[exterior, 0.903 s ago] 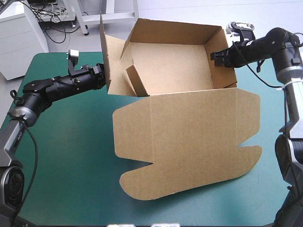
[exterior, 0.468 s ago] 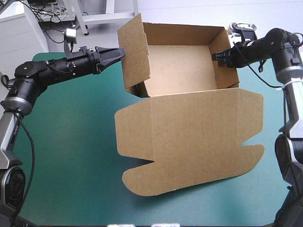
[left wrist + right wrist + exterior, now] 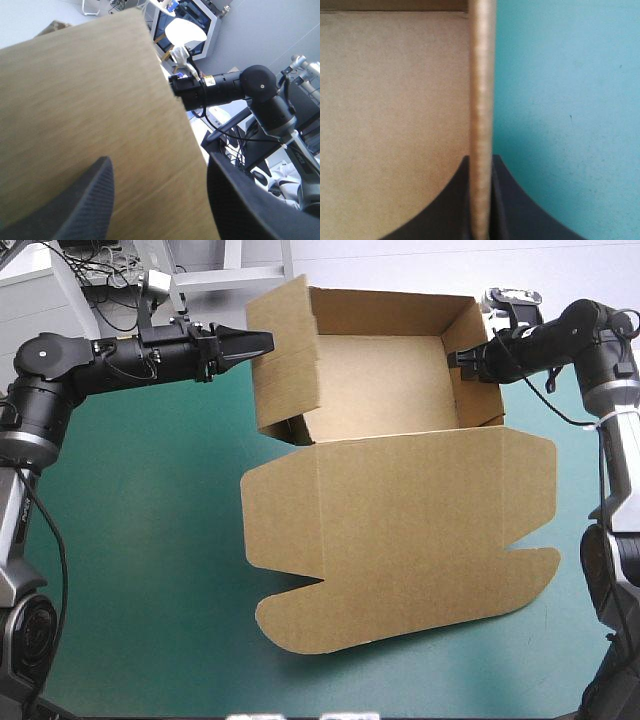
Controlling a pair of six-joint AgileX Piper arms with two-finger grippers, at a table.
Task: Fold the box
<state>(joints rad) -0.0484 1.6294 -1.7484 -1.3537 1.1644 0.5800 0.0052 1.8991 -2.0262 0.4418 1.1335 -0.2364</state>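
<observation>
**Brown box (image 3: 380, 390) as an open tray.** It stands on the far half of the table's teal-green cover (image 3: 140, 540), with its walls raised. Its lid (image 3: 400, 530) lies flat toward the near edge. The left gripper (image 3: 262, 341) sits at the top of the left wall (image 3: 285, 370). Its 2 black fingers (image 3: 75, 205) stand well apart, and the board lies in front of their tips without being clamped. The right gripper (image 3: 462, 357) pinches the right wall (image 3: 472, 390), its 2 fingers all but closed on the wall's thin edge.
</observation>
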